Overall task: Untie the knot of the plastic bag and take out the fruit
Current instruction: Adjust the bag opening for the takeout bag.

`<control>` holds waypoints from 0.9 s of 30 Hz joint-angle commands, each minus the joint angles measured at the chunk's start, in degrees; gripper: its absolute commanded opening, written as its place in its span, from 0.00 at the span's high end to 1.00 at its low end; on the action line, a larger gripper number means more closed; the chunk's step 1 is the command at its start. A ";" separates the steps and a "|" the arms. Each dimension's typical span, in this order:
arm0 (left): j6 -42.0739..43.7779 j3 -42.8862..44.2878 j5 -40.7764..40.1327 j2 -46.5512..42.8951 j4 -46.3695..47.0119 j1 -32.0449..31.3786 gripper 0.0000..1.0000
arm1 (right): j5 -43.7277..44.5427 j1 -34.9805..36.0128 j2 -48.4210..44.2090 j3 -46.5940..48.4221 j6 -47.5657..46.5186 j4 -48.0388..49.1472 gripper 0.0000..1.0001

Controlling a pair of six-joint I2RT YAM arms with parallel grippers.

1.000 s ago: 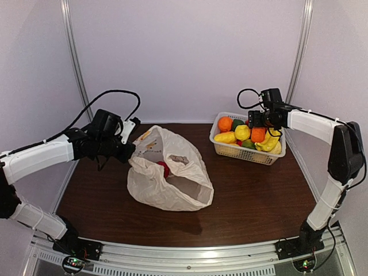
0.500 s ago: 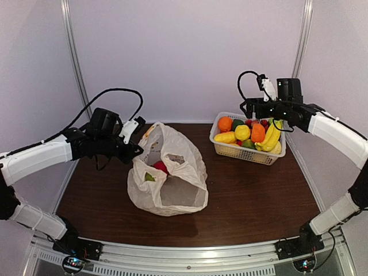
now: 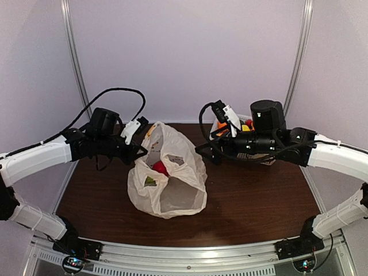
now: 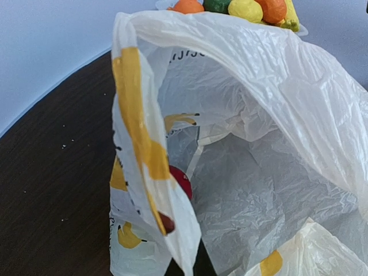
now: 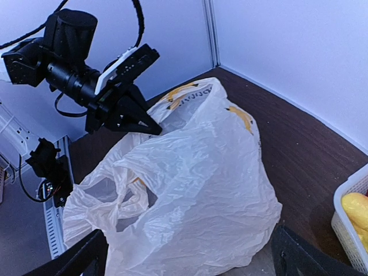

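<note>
Left arm: reaches in from the left with the forearm near level and the wrist turned toward the middle of the table.
Left claw: the left claw [image 3: 138, 151] is pinched closed on the upper left rim of the plastic bag [image 3: 172, 172] and holds that edge up.
Right arm: stretched low across from the right, elbow out, passing in front of the basket [image 5: 349, 240], wrist pointing left at the bag.
Right claw: the right claw [image 3: 208, 153] is spread wide and grips nothing. It sits just beside the bag's right flank; whether it touches cannot be told.
Surface: a dark brown wooden table [image 3: 259, 192] with a metal rail [image 3: 190, 260] along its near edge.
Room: pale walls [image 3: 184, 57] behind and at both sides.
Bag position: left of the table's middle, between the two claws, its bottom resting on the wood.
Bag look: thin, crinkled, cream and half see-through, with yellow-orange marks. Its mouth gapes upward.
Inside the bag: a round red fruit [image 3: 161, 167] and a small green piece [image 3: 150, 181] lie low on the left.
Basket contents: a pile of fruit [image 4: 246, 8] in orange, green and yellow.
</note>
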 commanded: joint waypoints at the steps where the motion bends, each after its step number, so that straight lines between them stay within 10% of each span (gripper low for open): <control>1: -0.87 -0.72 -4.11 -1.63 1.69 -0.53 0.86 | 5.42 5.94 1.82 -0.56 1.95 1.58 0.00; 11: -19.73 -7.81 -9.18 -14.27 5.11 -0.58 0.04 | 17.73 16.42 7.20 -0.52 2.91 -0.59 0.02; 27: -39.97 -20.25 -8.18 -19.94 8.04 -6.74 0.02 | 30.31 22.70 10.48 -5.01 8.41 1.83 0.22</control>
